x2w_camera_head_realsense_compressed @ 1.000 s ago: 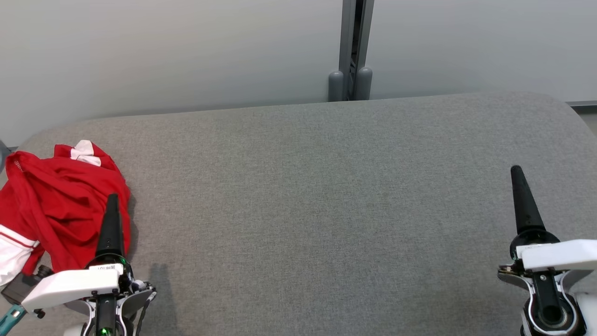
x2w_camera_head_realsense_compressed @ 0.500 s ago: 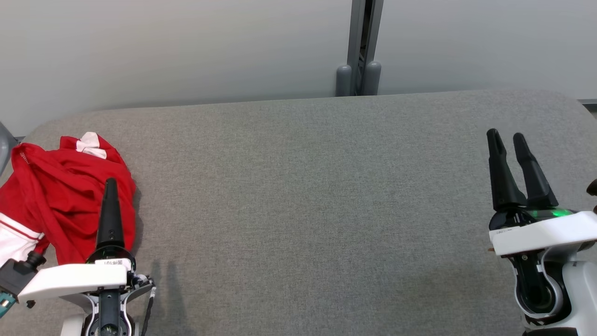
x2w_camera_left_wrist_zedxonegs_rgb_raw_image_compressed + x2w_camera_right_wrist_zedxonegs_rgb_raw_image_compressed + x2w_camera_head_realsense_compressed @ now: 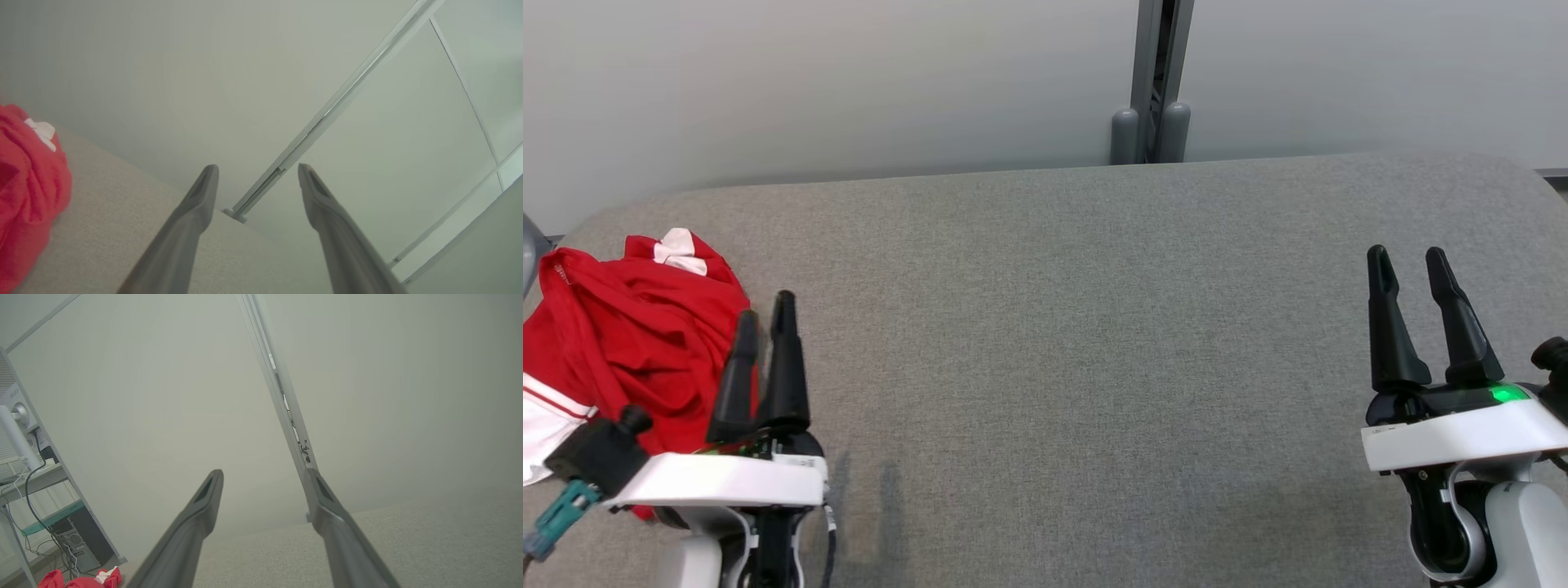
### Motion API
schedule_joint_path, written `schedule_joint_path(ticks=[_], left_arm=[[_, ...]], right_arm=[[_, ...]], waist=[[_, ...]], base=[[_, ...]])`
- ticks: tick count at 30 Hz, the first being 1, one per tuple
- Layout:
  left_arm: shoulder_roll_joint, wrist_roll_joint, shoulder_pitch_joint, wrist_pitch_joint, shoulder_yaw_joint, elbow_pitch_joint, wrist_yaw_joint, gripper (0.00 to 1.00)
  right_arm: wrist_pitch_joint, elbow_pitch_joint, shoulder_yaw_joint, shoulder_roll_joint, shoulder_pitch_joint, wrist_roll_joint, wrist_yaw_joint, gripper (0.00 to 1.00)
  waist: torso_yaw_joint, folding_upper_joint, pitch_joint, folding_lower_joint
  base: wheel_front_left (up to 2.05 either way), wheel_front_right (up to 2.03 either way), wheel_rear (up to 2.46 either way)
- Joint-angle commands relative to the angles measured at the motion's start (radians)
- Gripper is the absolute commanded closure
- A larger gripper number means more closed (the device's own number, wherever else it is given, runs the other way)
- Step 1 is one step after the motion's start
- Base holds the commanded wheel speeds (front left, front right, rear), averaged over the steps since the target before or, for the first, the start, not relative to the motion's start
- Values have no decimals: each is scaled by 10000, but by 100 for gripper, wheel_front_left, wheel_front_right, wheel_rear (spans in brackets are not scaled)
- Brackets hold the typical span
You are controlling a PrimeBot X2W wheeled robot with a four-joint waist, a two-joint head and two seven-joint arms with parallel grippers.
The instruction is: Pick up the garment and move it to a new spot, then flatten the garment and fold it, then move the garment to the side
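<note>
Left claw [image 3: 766, 305]: released, both dark fingers [image 3: 184, 228] spread with nothing between them, tips raised off the surface and aimed at the far wall [image 3: 849, 82]. Head view: it sits at lower left, just beside the right edge of the garment [image 3: 629, 343]; one finger overlaps the red cloth in the picture, and contact cannot be told. Left wrist view puts the cloth off to the left of the fingers, clear of the gap. Right claw [image 3: 1406, 251]: released too, empty, at lower right, well apart from the garment, green light [image 3: 1507, 394] lit on its wrist housing. Garment: red, with a white patch at its far end and a white striped band at the view's left edge, lying crumpled in a heap at the left end of the grey fabric-covered bench [image 3: 1078, 327]. Beyond the bench's far edge the pale wall is split by a grey upright post [image 3: 1156, 73] with two rounded caps at its foot. Right wrist view, far left: a desk [image 3: 49, 475] with trailing cables and a computer tower [image 3: 81, 543] beneath
</note>
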Motion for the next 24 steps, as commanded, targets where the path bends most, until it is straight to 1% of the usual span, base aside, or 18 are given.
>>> schedule_joint_path(ticks=[1,5,7,11,13,17,24], left_arm=[[53,710,45,-110,-224,-261,187,0],[57,1534,141,-221,-491,-236,588,0],[56,1986,198,-277,-656,-183,712,0],[63,2769,264,-387,-922,-105,944,0],[61,2970,276,-413,-985,-84,992,0],[67,3678,366,-513,-1198,34,1234,0],[67,4693,426,-682,-1499,314,1587,0]], right_arm=[[-143,-172,11,-16,-37,-457,0,0],[-245,-260,128,14,21,-1076,0,0],[-287,-289,23,6,75,-1142,0,0],[-377,-295,-65,3,128,-1419,0,0],[-410,-244,-159,1,164,-1444,0,0],[-494,-67,-76,3,244,-2011,0,0],[-635,155,-125,-9,317,-2451,0,0]], waist=[[-23,0,6,0],[-67,0,24,0],[-81,0,45,0],[-88,0,83,0],[-86,0,87,0],[-70,0,89,0],[-31,0,112,0]], base=[[0,0,0],[0,0,0],[0,0,0],[0,0,0],[0,0,0],[0,0,0],[0,0,0]])
